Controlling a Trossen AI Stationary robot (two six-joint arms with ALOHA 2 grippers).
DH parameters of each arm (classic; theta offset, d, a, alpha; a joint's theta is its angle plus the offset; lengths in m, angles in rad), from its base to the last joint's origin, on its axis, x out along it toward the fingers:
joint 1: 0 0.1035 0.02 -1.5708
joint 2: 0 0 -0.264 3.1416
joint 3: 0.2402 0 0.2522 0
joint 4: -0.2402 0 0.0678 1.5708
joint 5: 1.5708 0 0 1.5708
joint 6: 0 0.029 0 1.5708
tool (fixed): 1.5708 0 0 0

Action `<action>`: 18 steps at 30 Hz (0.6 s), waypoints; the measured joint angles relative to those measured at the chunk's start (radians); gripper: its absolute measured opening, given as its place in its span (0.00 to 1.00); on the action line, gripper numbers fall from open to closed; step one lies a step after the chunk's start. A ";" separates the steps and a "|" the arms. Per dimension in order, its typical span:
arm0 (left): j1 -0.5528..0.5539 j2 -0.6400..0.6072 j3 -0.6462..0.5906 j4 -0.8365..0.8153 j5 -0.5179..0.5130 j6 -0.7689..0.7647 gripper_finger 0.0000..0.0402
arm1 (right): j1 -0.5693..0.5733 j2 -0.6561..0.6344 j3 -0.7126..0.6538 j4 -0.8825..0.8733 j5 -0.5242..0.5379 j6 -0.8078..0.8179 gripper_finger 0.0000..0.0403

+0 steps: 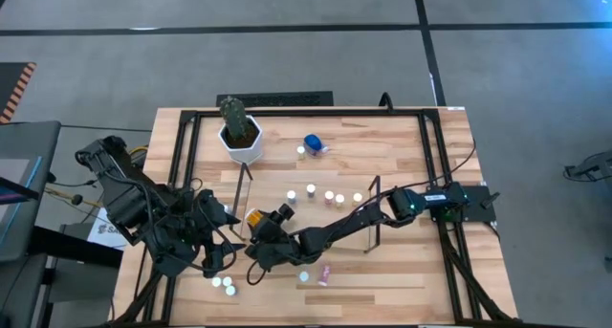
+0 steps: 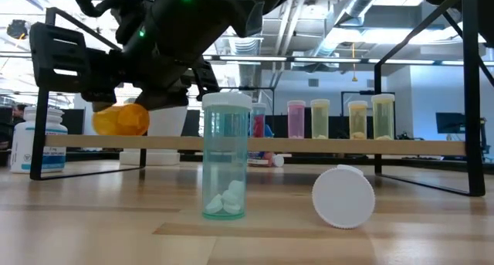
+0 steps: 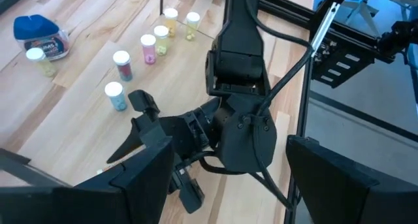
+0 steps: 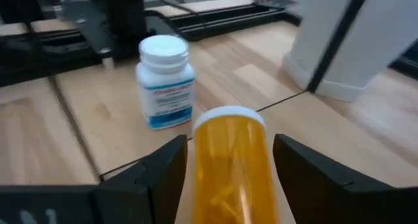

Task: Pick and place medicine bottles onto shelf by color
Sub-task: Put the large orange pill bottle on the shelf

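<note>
No text can be read. The white bottle point(image 4: 165, 80) carries a blue-and-white printed label, its lettering too small and blurred to make out.

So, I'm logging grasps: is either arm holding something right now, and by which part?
The right gripper has the orange bottle between its fingers, around the body below the white cap; whether they grip it cannot be told. The left gripper holds nothing.

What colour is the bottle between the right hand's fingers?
Orange bottle, white cap; the right wrist view shows it best.
</note>
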 joint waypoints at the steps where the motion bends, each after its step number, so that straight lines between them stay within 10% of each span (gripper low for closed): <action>1: 0.000 0.000 0.000 -0.010 0.000 -0.006 0.70 | 0.000 0.000 0.000 0.000 -0.021 -0.002 0.62; 18: 0.000 0.000 0.000 -0.037 0.000 -0.027 0.70 | -0.037 -0.002 0.002 -0.002 -0.458 -0.046 0.62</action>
